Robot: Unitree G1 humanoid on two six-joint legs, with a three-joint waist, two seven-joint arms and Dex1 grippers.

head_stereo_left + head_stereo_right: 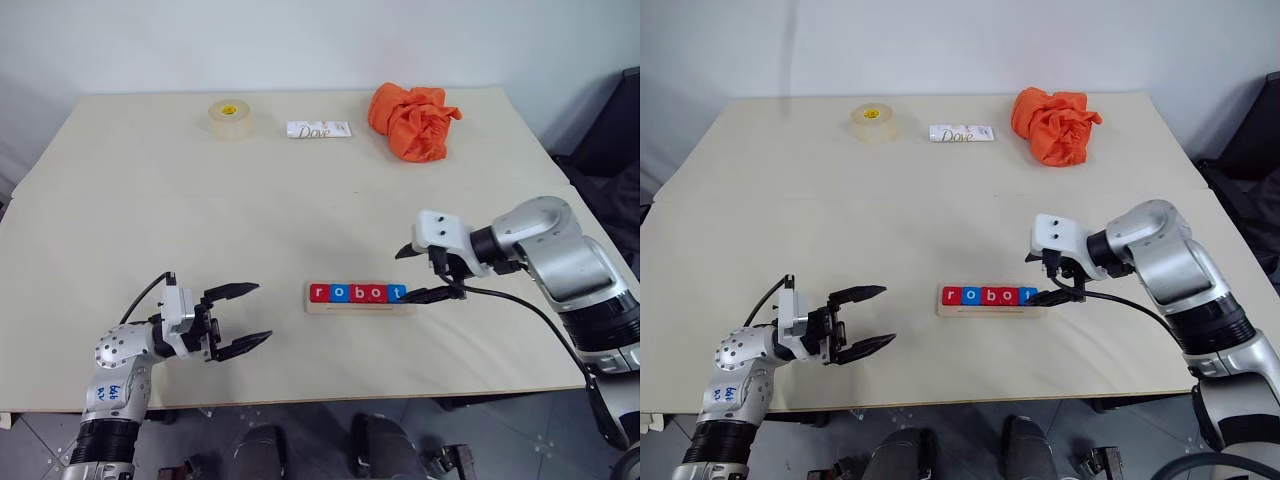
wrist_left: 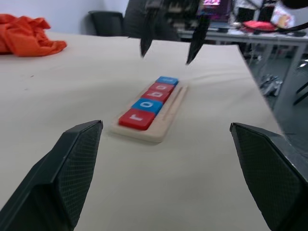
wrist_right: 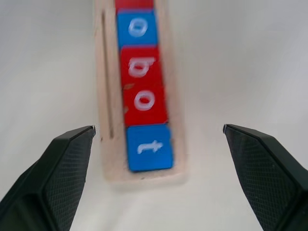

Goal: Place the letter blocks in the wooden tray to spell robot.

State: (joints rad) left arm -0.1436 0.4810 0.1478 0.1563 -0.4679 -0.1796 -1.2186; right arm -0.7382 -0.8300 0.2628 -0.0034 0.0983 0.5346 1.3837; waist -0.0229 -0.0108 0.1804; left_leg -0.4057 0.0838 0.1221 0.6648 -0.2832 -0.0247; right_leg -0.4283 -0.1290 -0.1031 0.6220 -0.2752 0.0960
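The letter blocks point(image 1: 358, 293) lie side by side in the wooden tray point(image 1: 358, 307) near the table's front, reading robot from left to right: red r point(image 2: 137, 119), blue o point(image 3: 138, 28), red b point(image 3: 141, 67), red o point(image 3: 144, 101), blue t point(image 3: 149, 147). My right gripper point(image 1: 408, 275) hovers open just off the tray's right end, above the t, holding nothing. Left of the tray and apart from it, my left gripper point(image 1: 262, 312) is open and empty, pointing toward the r end.
At the back of the table are a tape roll point(image 1: 230, 118), a white Dove packet point(image 1: 319, 130) and a crumpled orange cloth point(image 1: 413, 120). A black cable point(image 1: 520, 305) trails from my right wrist across the table's front right.
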